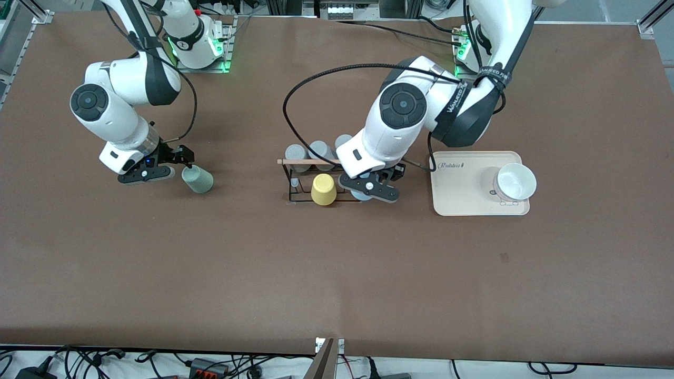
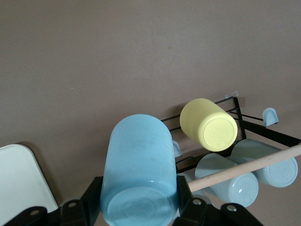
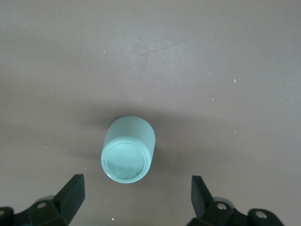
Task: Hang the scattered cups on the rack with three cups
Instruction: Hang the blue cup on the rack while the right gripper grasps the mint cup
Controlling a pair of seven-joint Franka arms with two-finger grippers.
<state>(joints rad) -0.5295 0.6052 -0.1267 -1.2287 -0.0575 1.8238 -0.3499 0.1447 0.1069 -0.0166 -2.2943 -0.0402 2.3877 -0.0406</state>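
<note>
Front view: high, facing both arm bases, whole table. Left wrist view: close, looking down on the rack (image 2: 244,136), shared with the front view (image 1: 316,181). Right wrist view: close, straight down on bare table well apart from the rack, toward the right arm's end.

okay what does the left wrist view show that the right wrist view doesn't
Only the left wrist view shows the left gripper shut on the light blue cup, held over the rack, where the yellow cup and two grey cups sit by the wooden rod; a corner of the beige tray also shows.

Only the right wrist view shows the sage green cup, upside down on the table, with the right gripper open above it.

Both show the bare brown table and a cup bottom-up to the camera.
</note>
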